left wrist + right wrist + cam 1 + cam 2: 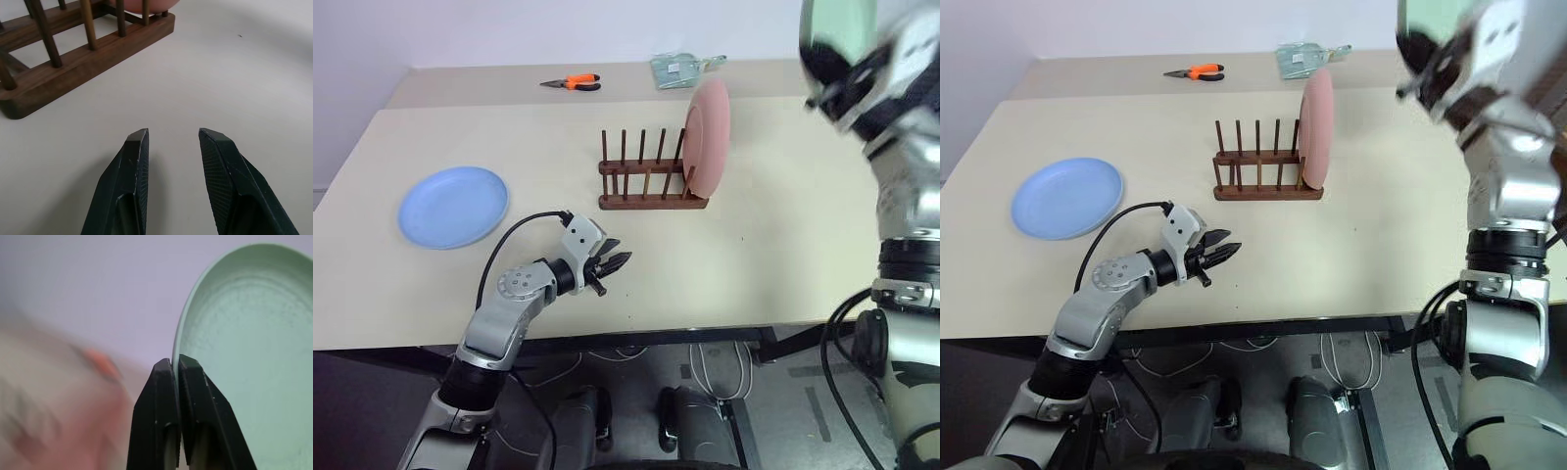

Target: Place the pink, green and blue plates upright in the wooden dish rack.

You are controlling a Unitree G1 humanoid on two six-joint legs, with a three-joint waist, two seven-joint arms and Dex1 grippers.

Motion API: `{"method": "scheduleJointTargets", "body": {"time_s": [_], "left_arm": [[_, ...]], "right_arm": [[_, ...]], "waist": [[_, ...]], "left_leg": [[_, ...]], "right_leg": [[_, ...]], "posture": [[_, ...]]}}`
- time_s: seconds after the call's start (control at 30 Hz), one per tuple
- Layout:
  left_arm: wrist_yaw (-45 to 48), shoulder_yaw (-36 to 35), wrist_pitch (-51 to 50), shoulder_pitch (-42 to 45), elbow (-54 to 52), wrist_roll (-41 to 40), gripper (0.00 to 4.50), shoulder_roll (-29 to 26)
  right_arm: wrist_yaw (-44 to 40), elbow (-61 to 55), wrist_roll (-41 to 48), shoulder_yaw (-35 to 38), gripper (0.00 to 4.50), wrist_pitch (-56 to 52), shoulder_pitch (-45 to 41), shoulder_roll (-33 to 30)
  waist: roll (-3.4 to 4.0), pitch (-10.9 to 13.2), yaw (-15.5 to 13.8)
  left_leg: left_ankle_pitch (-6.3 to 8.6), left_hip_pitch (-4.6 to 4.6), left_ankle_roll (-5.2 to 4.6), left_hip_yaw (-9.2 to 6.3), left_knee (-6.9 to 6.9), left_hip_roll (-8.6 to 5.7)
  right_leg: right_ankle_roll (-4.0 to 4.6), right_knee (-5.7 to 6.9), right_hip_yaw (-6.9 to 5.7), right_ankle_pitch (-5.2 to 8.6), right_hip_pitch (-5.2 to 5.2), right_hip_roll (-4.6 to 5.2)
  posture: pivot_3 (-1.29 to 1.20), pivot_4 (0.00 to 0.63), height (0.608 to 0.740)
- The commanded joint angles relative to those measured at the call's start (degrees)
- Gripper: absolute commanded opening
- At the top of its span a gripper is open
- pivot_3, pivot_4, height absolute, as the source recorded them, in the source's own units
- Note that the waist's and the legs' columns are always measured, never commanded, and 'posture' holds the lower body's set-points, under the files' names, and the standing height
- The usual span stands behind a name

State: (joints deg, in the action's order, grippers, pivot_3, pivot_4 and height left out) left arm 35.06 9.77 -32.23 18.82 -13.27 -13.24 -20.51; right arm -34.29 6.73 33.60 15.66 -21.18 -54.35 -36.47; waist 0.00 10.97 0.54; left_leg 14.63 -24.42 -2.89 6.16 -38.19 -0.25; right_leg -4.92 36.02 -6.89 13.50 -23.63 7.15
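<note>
Upper right of the frame: right gripper (174, 364) pinches the green plate (254, 362) by its thin rim; it looks light, rigid, slippery

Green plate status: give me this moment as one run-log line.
green plate: clamped at rim, right gripper, raised | pink plate: upright in wooden dish rack | blue plate: flat on table | left gripper: open, empty

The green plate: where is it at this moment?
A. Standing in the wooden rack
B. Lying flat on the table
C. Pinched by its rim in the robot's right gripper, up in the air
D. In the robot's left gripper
C. The right gripper is shut on the rim of the green plate, raised high above the table; the wooden dish rack holds the pink plate.
</note>
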Motion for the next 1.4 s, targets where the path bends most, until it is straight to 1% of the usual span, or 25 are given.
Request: {"method": "scheduleJointTargets", "body": {"time_s": [0.03,0.13,0.2,0.23,0.3,0.33,0.43,0.5,0.73,1.07,1.17,1.23,1.27,1.3,1.37,1.4], "left_arm": [[1.4,-2.4,1.0,1.5,0.3,-1.6,1.65,-0.9],[3.7,-4.6,1.9,1.5,0.3,-3.6,1.65,-2.1],[5.3,-6.4,2.2,1.2,-0.2,-5.2,1.65,-3.3],[5.9,-7.4,2.2,1.0,-0.6,-6.0,1.65,-4.0],[6.8,-8.8,2.2,0.7,-1.1,-6.9,1.65,-5.4],[7.0,-9.4,2.5,0.4,-1.3,-7.0,1.65,-6.2],[6.7,-11.0,2.5,-0.7,-1.9,-7.0,1.65,-8.2],[6.4,-11.2,2.4,-1.1,-2.1,-7.1,1.65,-8.6],[5.3,-10.5,1.8,-2.6,-3.9,-6.9,1.65,-8.0],[4.4,-10.1,1.4,-2.9,-4.7,-7.1,1.65,-7.4],[4.4,-10.2,1.1,-3.0,-4.7,-7.5,1.65,-7.4],[3.8,-11.0,0.3,-3.1,-4.7,-8.1,2.14,-7.1],[3.3,-11.6,0.1,-3.1,-4.7,-8.6,2.48,-6.8],[2.5,-12.4,0.0,-3.1,-4.7,-9.1,2.92,-6.4],[0.6,-14.1,-0.5,-2.7,-4.3,-9.8,4.00,-5.5],[-1.3,-15.5,-0.5,-2.3,-4.0,-10.1,4.46,-4.8]], "right_arm": [[4.3,-13.2,23.0,4.9,0.03,-15.5,-2.6,3.3],[9.5,-17.9,34.1,3.3,0.03,-22.4,-3.2,8.6],[15.9,-16.0,40.1,2.7,0.03,-26.3,-4.1,12.3],[18.8,-14.4,42.5,2.8,0.03,-27.6,-4.6,13.9],[22.8,-11.3,43.6,2.7,0.03,-28.9,-5.2,15.8],[24.2,-9.4,43.2,2.3,0.03,-29.7,-5.3,16.3],[24.3,-5.2,40.4,0.1,0.03,-31.3,-4.5,17.1],[24.2,-3.7,39.6,-0.2,0.03,-31.6,-4.4,17.5],[20.5,3.7,35.1,-0.3,0.03,-31.6,-5.3,17.6],[17.9,13.9,28.4,0.6,0.03,-30.1,-8.5,18.8],[14.9,14.6,24.1,-1.4,0.88,-28.5,-8.8,18.3],[10.0,11.0,16.2,-7.4,1.77,-23.5,-7.6,16.4],[6.8,8.7,10.6,-11.3,2.33,-18.6,-6.5,15.0],[4.8,7.4,6.0,-14.0,2.35,-14.1,-5.7,14.0],[2.5,7.2,-0.2,-16.5,2.35,-7.7,-5.1,12.8],[2.0,7.1,-2.7,-17.1,2.35,-5.1,-5.0,12.2]], "waist": [[-0.02,0.0,-0.1],[-0.02,0.0,0.1],[-0.01,0.0,0.3],[-0.01,0.0,0.3],[-0.01,0.0,0.3],[-0.01,0.0,0.2],[-0.01,0.0,0.1],[-0.01,0.0,0.1],[-0.01,0.0,0.3],[-0.01,0.0,0.3],[-0.01,0.0,0.4],[0.00,0.0,0.4],[0.00,0.0,0.3],[-0.01,0.0,0.3],[-0.01,0.0,0.3],[-0.01,0.0,0.3]], "left_leg": [[0.02,0.00,-0.02,-0.02,0.00,-0.01],[0.04,0.00,-0.04,-0.03,0.01,-0.03],[0.04,-0.01,-0.04,-0.02,0.02,-0.03],[0.03,-0.01,-0.04,-0.02,0.02,-0.03],[0.03,-0.04,-0.04,0.01,0.02,-0.04],[0.03,-0.05,-0.04,0.02,0.02,-0.04],[0.04,-0.10,-0.09,0.07,0.02,-0.10],[0.05,-0.14,-0.11,0.12,0.02,-0.11],[0.04,-0.17,-0.12,0.17,0.02,-0.09],[0.04,-0.17,-0.12,0.23,0.03,-0.07],[0.04,-0.17,-0.11,0.24,0.04,-0.07],[0.04,-0.17,-0.11,0.24,0.04,-0.06],[0.04,-0.18,-0.12,0.26,0.04,-0.06],[0.04,-0.22,-0.12,0.27,0.04,-0.07],[0.04,-0.35,-0.12,0.27,0.03,-0.07],[0.04,-0.40,-0.11,0.27,0.03,-0.07]], "right_leg": [[0.00,0.00,-0.01,0.00,0.01,0.04],[0.02,0.00,-0.04,-0.01,-0.01,0.10],[0.03,0.02,-0.04,-0.02,-0.03,0.11],[0.05,0.03,-0.04,-0.03,-0.04,0.11],[0.07,0.05,-0.04,-0.04,-0.09,0.11],[0.07,0.06,-0.04,-0.04,-0.10,0.10],[0.06,0.04,-0.05,-0.04,-0.12,0.11],[0.05,0.04,-0.04,-0.04,-0.15,0.10],[0.04,0.06,-0.01,-0.04,-0.21,-0.07],[0.04,0.08,0.02,-0.04,-0.25,-0.10],[0.04,0.09,0.03,-0.04,-0.27,-0.11],[0.04,0.08,0.03,-0.04,-0.28,-0.11],[0.03,0.08,0.05,-0.04,-0.30,-0.11],[0.03,0.09,0.08,-0.04,-0.36,-0.11],[0.02,0.12,0.08,-0.03,-0.50,-0.11],[0.02,0.13,0.09,-0.04,-0.56,-0.12]], "posture": [[0.00,0.150,0.740],[0.00,0.150,0.740],[0.00,0.150,0.740],[0.00,0.150,0.740],[0.00,0.150,0.740],[0.00,0.150,0.740],[0.00,0.150,0.740],[0.00,0.150,0.740],[0.00,0.150,0.740],[0.00,0.150,0.740],[0.00,0.150,0.740],[0.00,0.150,0.740],[0.00,0.150,0.740],[0.00,0.150,0.740],[0.00,0.150,0.740],[0.00,0.150,0.740]]}}
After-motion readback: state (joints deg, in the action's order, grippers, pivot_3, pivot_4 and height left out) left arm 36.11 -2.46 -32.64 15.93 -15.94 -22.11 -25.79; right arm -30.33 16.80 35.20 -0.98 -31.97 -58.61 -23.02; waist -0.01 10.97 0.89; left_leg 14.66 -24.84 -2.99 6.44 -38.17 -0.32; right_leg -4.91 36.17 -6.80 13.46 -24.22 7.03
